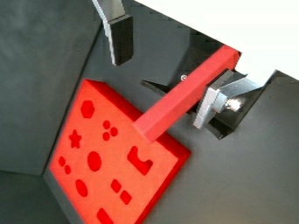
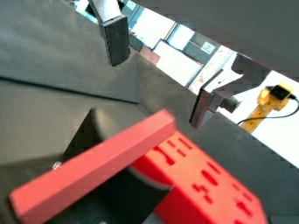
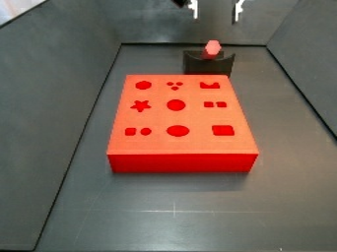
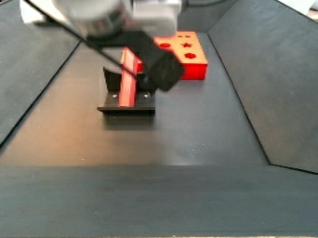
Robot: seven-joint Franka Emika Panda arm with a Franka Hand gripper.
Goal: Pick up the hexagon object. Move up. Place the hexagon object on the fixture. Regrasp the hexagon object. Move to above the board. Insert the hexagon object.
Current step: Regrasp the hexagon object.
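Matte red hexagon object (image 4: 128,67) on fixture (image 4: 125,104), pincer (image 1: 173,66) spread above

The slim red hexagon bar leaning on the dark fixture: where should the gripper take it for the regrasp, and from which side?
Probably the raised free end of the slim red hexagon bar, coming down along its slope. The bar leans tilted in the dark L-shaped fixture, its lower end seated there, so only the upper part is free. The gripper hangs open above it, silver fingers either side, not touching.
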